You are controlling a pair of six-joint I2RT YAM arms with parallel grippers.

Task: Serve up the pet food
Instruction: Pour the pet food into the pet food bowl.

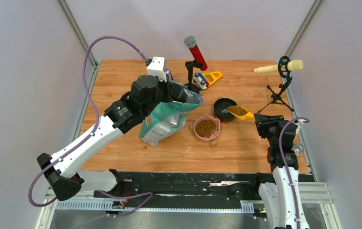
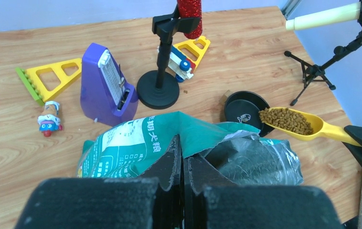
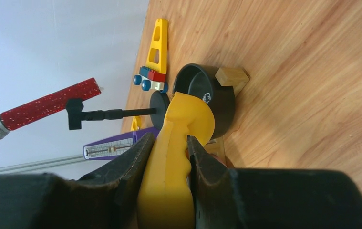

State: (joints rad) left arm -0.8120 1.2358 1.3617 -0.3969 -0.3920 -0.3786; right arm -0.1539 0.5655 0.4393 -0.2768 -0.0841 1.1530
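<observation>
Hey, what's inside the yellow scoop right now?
Brown kibble fills the yellow scoop, held by the right gripper at the black bowl edge. The kibble covers the scoop's floor, so nothing beneath shows.

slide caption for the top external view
Left gripper pinches the teal bag; right gripper holds a yellow scoop of kibble at the rim of the black bowl, pink bowl filled.

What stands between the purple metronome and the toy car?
The round black base of the red microphone stand, as the left wrist view shows.
</observation>
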